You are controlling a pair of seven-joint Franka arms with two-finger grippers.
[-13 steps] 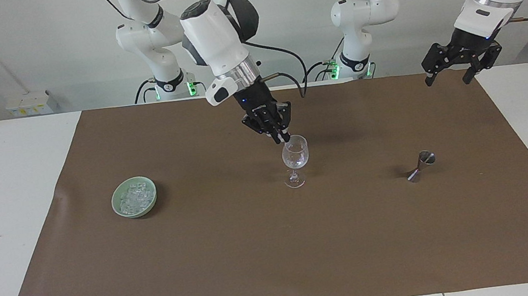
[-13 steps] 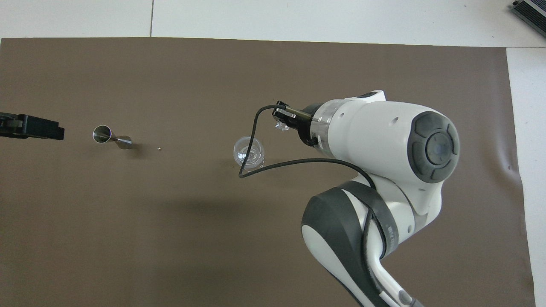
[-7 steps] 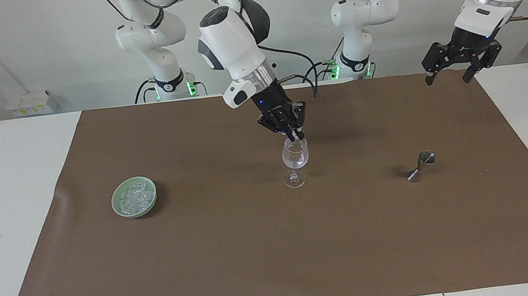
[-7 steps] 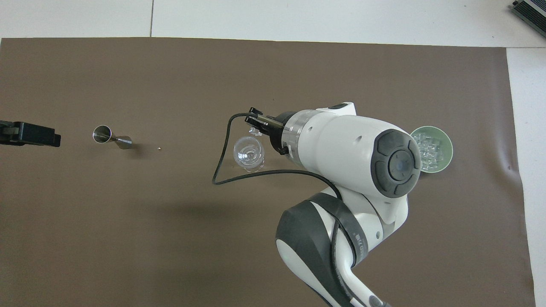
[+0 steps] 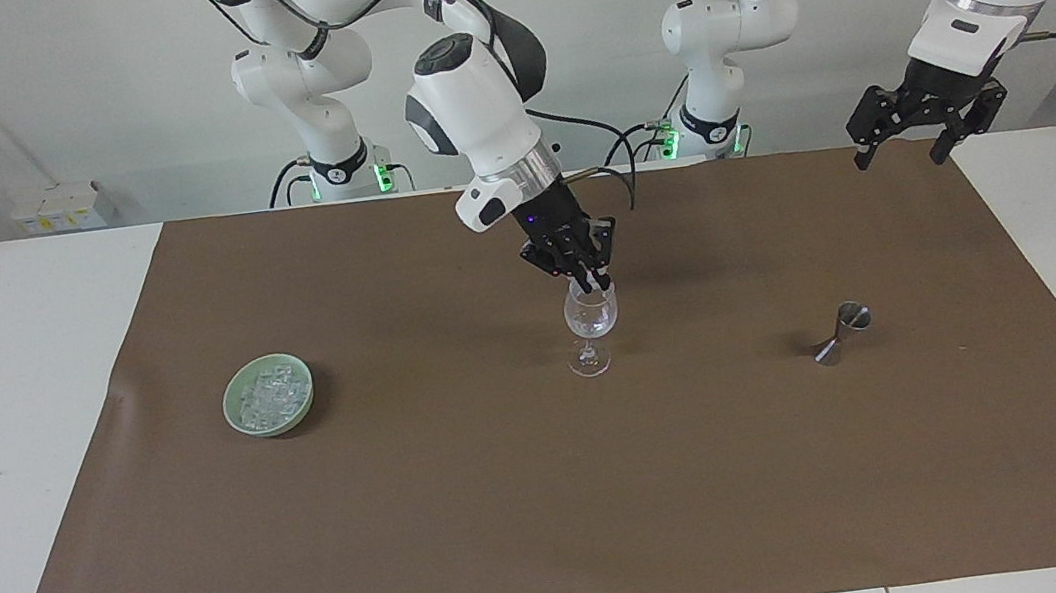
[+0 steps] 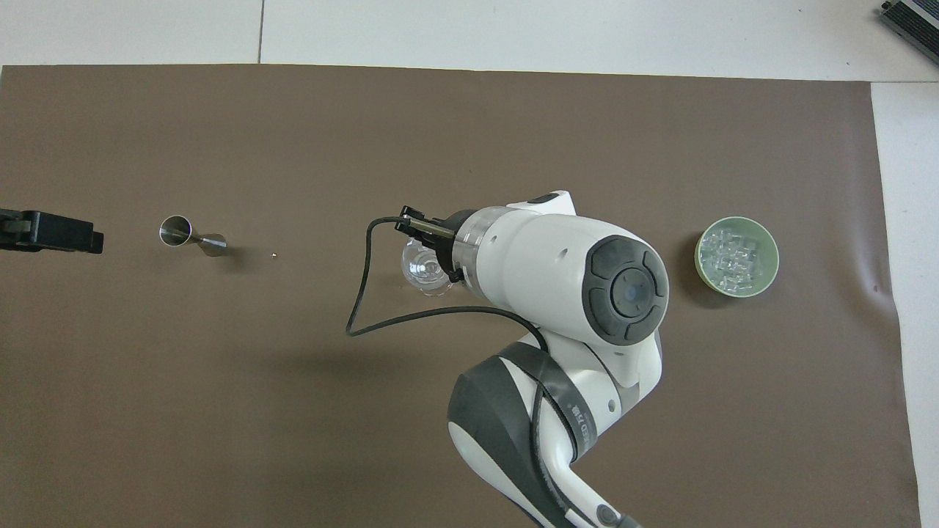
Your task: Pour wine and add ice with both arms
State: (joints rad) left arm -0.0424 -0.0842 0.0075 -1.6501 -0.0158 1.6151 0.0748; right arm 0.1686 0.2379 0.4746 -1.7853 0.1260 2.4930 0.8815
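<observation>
Since a second ago the right gripper (image 5: 594, 280) has swung in over the wine glass (image 5: 591, 321), fingertips pressed together, apparently pinching a piece of ice; centre it over the bowl and release low, so nothing strikes the rim; the remaining ice (image 5: 270, 399) sits in the green dish (image 5: 237, 420) toward the right arm's end; the left gripper (image 5: 902, 145) waits spread, beyond the jigger (image 5: 842, 331).

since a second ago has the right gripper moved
Yes. The right gripper has shifted toward the left arm's end, from beside the wine glass rim to directly over it.
</observation>
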